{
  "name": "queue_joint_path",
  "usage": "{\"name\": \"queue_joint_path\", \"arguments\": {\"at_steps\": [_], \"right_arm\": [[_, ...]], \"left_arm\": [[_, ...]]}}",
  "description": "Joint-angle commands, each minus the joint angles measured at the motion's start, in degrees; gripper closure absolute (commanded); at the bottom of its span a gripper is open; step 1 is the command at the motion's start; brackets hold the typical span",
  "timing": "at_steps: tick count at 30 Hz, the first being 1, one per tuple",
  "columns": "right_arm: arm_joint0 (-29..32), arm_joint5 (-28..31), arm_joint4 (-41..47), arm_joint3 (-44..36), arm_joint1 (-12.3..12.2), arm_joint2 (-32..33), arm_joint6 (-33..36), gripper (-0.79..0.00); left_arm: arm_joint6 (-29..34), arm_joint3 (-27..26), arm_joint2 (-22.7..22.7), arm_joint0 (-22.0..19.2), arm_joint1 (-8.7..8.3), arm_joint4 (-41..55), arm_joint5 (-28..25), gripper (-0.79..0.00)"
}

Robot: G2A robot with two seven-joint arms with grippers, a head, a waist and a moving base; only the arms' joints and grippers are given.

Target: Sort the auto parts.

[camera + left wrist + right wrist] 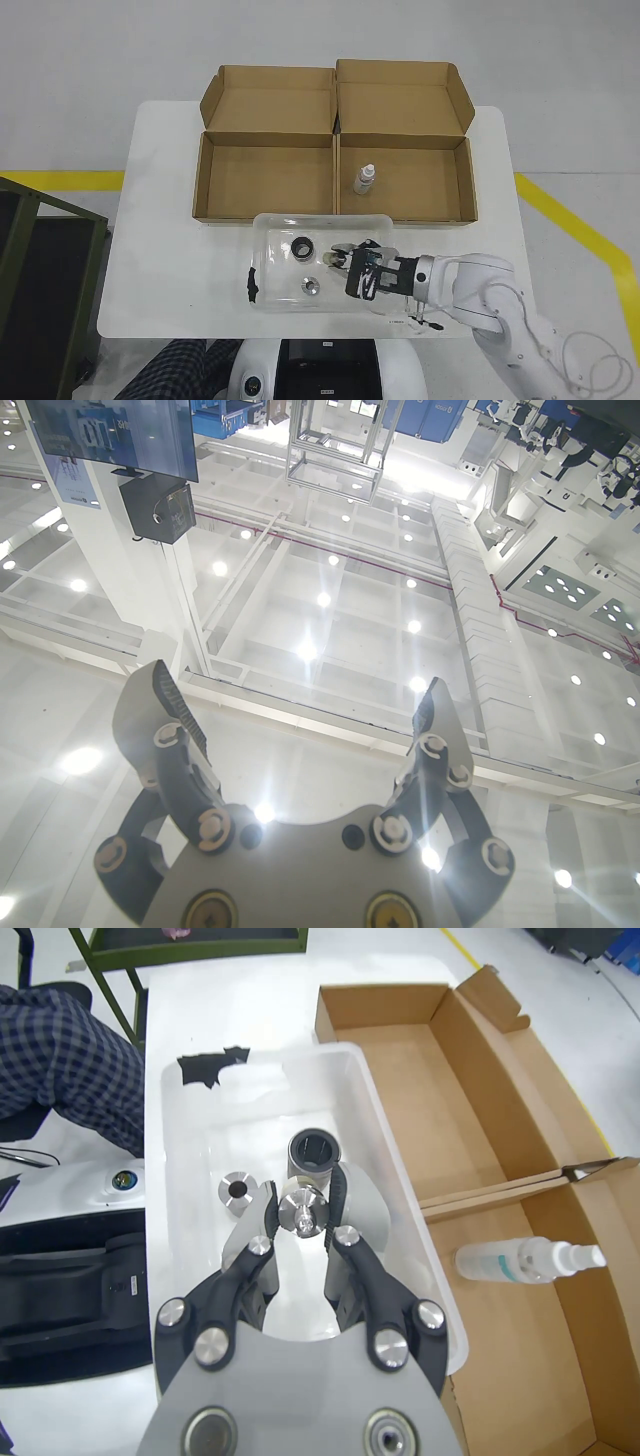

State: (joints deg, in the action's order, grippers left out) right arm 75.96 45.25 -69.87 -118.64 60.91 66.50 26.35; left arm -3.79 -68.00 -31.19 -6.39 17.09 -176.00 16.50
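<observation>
- Right gripper (304, 1190) at the clear plastic bin (397, 1168), fingers (336, 1188) clamped from both sides on a small silver stepped metal part (302, 1219).
- Right arm (480, 295) reaching in from the near right of the tabletop (160, 260), wrist roughly level and pointing left across the bin.
- Held part at the right half of the bin; whether resting on the bin floor or lifted off it, cannot tell.
- Black hollow cylinder (314, 1153) just left of the held part, open end up.
- Silver disc with a dark centre hole (236, 1190) also in the bin, nearer the robot than the cylinder, apart from both.
- Patch of black tape (210, 1068) on the bin's left end.
- Left gripper (297, 680) turned upward toward the ceiling, fingers (175, 710) wide apart with nothing between them.
- Two open cardboard boxes side by side just beyond the bin: left box (265, 180) and right box (420, 185).
- White spray bottle (366, 179) standing upright at the left side of the right box.
</observation>
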Motion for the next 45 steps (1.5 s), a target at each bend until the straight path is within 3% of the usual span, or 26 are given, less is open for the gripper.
{"name": "queue_joint_path", "arguments": {"at_steps": [1,13,24,35,45], "right_arm": [[0.1,0.0,0.1,-0.2,0.0,0.6,-3.4,0.0],[1.4,0.1,5.5,-0.5,-0.2,6.0,-21.4,0.0],[3.7,-3.2,9.0,-1.1,-0.1,10.0,-31.7,0.0],[5.8,-3.9,10.1,-1.6,-0.1,12.8,-35.2,0.0],[5.6,-4.8,9.2,-0.4,-0.2,13.8,-31.3,0.0]], "left_arm": [[0.0,0.0,0.0,0.0,0.0,0.0,0.0,-0.785],[0.0,0.0,0.0,0.0,0.0,0.0,0.0,-0.785],[0.0,0.0,0.0,0.0,0.0,0.0,0.0,-0.785],[0.0,0.0,0.0,0.0,0.0,0.0,0.0,-0.785],[0.0,0.0,0.0,0.0,0.0,0.0,0.0,-0.785]]}}
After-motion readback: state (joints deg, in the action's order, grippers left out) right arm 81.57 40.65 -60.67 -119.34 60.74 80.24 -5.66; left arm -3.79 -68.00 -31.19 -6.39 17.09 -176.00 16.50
